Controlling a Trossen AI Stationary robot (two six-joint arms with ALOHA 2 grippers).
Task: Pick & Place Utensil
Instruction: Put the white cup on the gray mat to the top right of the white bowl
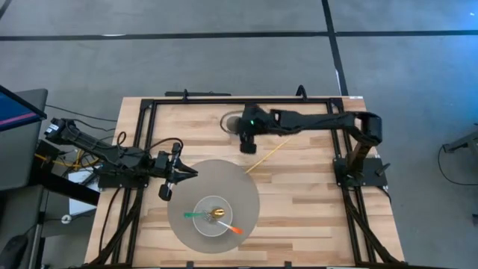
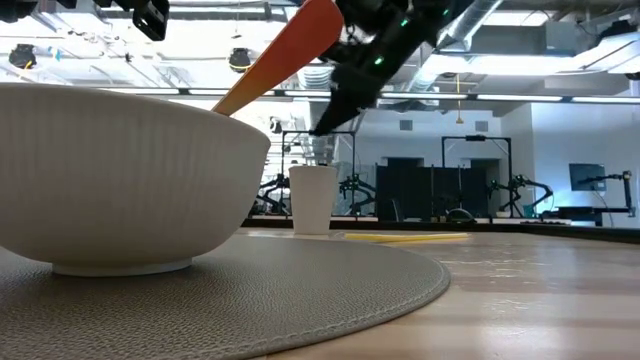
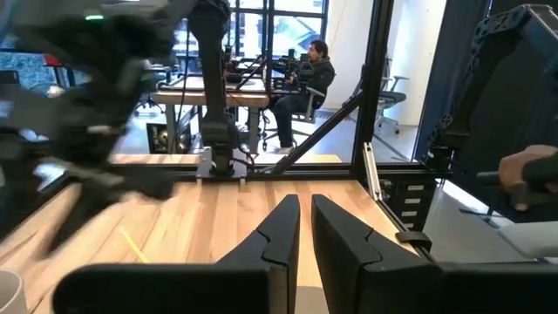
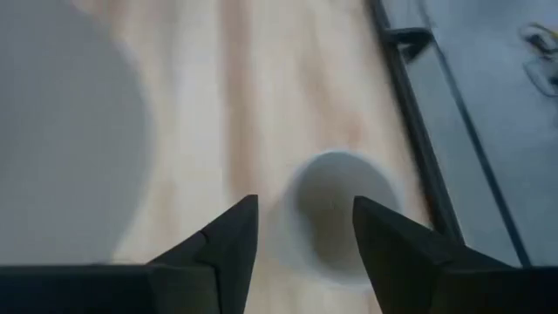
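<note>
On the wooden surface (image 1: 299, 202), near the edge closest to the low camera, a white bowl (image 1: 211, 217) stood at the middle of a round grey placemat (image 1: 239, 187). In the bowl lay a utensil with a green handle and another with an orange handle (image 1: 233, 229), and a gold-coloured item (image 1: 219, 214) rested inside it; what the gold item was could not be told. A thin yellow stick-like utensil (image 1: 267, 156) lay flat on the bare wood just beyond the mat's rim, between the mat and a white cup (image 1: 233, 121) that stood upright near the far edge.

The right end effector (image 4: 298, 235) hovered above the surface close to the cup, its fingers spread and holding nothing; the wrist view showed the cup's open mouth beyond the gap. The left end effector (image 3: 303, 228) waited at the mat's left edge, fingers nearly pressed together and empty.

By these views, the task appeared partly done: at least two utensils already sat in the bowl, while the yellow one remained untouched on the wood. Whether the cup was its destination could not be settled from the views.
</note>
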